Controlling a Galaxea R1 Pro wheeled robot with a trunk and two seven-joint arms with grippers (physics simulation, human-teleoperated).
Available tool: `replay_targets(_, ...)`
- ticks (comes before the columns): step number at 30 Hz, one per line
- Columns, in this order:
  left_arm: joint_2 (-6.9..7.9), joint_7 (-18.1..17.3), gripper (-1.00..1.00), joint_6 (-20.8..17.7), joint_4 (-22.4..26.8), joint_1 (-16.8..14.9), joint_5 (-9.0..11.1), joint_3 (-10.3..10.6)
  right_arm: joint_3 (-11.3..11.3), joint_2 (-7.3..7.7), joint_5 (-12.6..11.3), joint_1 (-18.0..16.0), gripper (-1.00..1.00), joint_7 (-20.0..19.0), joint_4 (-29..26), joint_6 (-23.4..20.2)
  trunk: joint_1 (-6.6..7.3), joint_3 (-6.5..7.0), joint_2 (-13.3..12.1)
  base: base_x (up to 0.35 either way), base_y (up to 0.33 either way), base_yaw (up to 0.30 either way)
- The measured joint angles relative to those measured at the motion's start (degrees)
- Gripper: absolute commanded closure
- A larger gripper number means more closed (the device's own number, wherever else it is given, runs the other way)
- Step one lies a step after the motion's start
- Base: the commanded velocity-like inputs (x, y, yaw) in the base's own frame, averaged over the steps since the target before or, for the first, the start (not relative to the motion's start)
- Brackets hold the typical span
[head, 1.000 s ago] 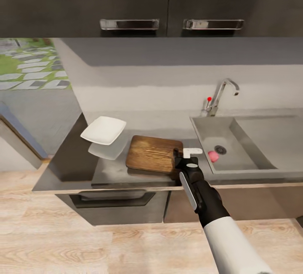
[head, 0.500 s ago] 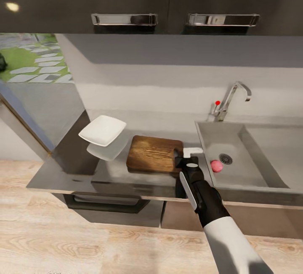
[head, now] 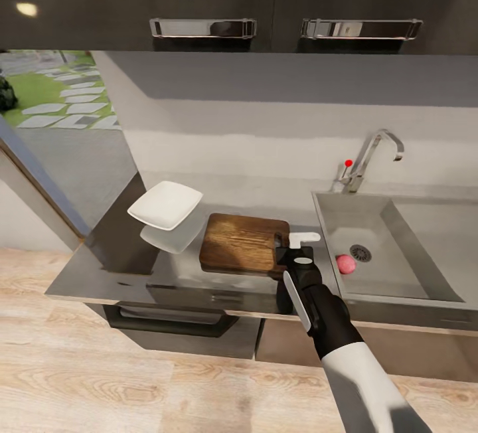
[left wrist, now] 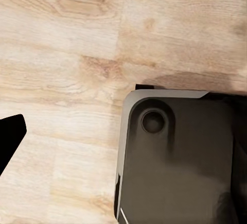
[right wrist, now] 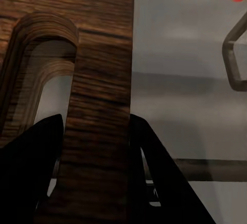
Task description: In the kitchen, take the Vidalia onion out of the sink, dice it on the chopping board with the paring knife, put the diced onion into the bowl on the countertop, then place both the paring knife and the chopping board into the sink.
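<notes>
Head view looks down over a dark worktop [head: 106, 267] with a steel sink [head: 372, 220] set into its right part. The right hand [head: 287, 255] reaches from the worktop's front edge and sits at the handle end of the chopping board [head: 240, 242], the end nearest the sink. In the right wrist view the two dark fingers [right wrist: 31, 183] stand on either side of the wooden strip between the handle slot and the board's end edge, closed around the board [right wrist: 98, 105] at that strip. The board is held up off the worktop, its long axis running along the worktop, parallel to the front edge. A white bowl [head: 164, 204] sits toward the worktop's left end, just beside the board's far end and apart from it.

A round pink thing [head: 345, 263], most likely the onion, lies on the sink floor beside the drain [head: 360, 252], near the sink's front wall. The tap [head: 372, 157] rises at the sink's back edge. The paring knife cannot be made out.

The sink lies directly to the right of the right hand, along the board's own long axis, so a move of the board toward the basin would go handle end first.

Left wrist view faces the wooden floor [left wrist: 62, 54] and a dark part of the robot's base [left wrist: 180, 157]; one dark fingertip [left wrist: 9, 136] shows at the edge, and I cannot tell whether the left hand is open or closed.
</notes>
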State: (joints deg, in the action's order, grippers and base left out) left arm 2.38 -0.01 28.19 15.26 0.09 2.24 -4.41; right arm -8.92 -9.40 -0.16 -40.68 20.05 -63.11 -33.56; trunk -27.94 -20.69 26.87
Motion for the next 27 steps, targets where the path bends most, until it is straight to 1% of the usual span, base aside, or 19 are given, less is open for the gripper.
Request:
replay_targets(19,0.0,0.0,-1.0,0.0,0.0,0.0,0.0,0.0,0.0,0.0,0.0,0.0,1.0,0.0,-0.1,-0.2,0.0,0.0,0.0,0.0,0.0,0.0)
replay_targets(21,0.0,0.0,-1.0,0.0,0.0,0.0,0.0,0.0,0.0,-0.01,-0.2,0.0,1.0,0.0,-0.1,-0.2,0.0,0.0,0.0,0.029,-0.081,0.0)
replay_targets(23,0.0,0.0,-1.0,0.0,0.0,0.0,0.0,0.0,-0.1,-0.05,-1.4,0.0,1.0,-0.1,-0.1,0.1,0.01,0.0,0.0,0.099,-0.162,0.0)
replay_targets(27,0.0,0.0,-1.0,0.0,0.0,0.0,0.0,0.0,-0.1,-0.05,-1.3,0.0,1.0,-0.1,-0.1,0.0,0.02,0.0,0.0,0.144,-0.151,0.0)
